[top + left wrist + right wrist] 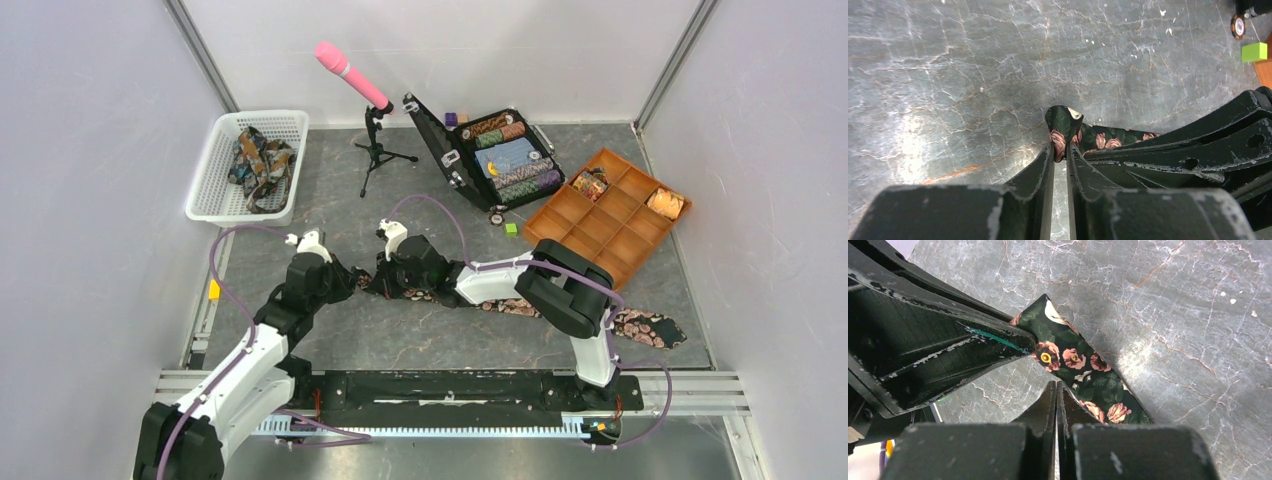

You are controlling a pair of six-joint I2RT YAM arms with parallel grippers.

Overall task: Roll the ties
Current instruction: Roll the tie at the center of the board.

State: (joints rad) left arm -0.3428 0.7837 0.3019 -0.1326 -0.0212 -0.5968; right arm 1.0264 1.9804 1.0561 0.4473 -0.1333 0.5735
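Observation:
A dark tie [650, 328] printed with pink roses lies as a long strip across the table, its narrow end [1108, 136] at the middle. My left gripper [1061, 148] holds the folded tip of that end; the jaws stand a narrow slit apart with the fabric pinched between them. My right gripper [1056, 385] is shut with nothing between its fingers, its tips at the tie's [1083, 370] edge just behind the left one. In the top view the left gripper [356, 282] and the right gripper [380, 284] meet tip to tip. More ties [255, 160] lie heaped in a white basket [212, 170].
An orange divided tray [600, 235] at the right holds a dark coil [590, 183] and a tan-gold coil [665, 203]. An open black case [455, 165] of poker chips and a pink microphone [352, 75] on a tripod stand behind. A green cube [1254, 51] and a loose chip [1238, 26] lie nearby.

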